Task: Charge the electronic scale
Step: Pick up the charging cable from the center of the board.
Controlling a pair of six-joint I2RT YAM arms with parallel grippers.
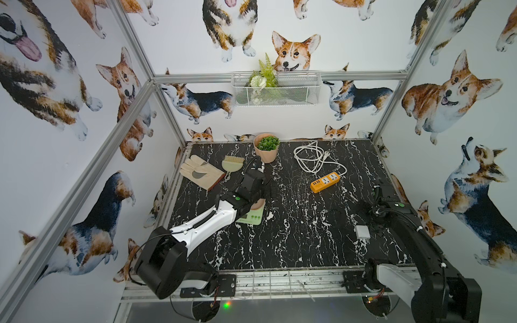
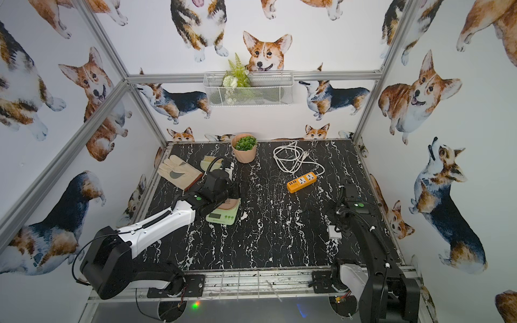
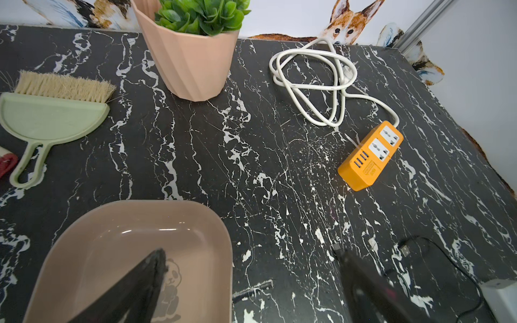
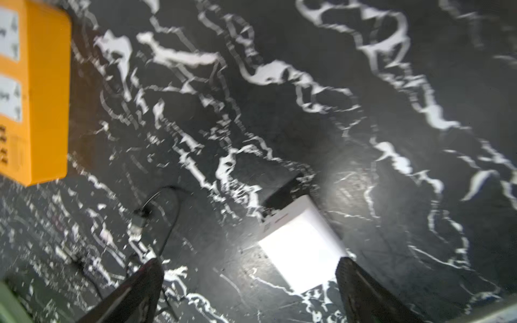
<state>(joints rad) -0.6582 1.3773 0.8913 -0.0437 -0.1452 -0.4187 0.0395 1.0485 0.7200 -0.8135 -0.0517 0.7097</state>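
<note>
The cell is walled with corgi-print wallpaper on an aluminium frame, and a white wire basket of artificial greenery hangs on the back rail. The tabletop is black with white marble veining. Near its back edge stand a pink pot of succulents and a coiled white cord running to an orange power strip. A work glove and a green dustpan with brush lie at the back left. The electronic scale sits left of centre, display toward the front edge. Its pink dish is under the left gripper, whose jaws are spread wide and hold nothing, one finger above the dish. A white charger adapter lies toward the right front, with a thin black cable near it. The right gripper hangs over the adapter, jaws equally wide, empty
</note>
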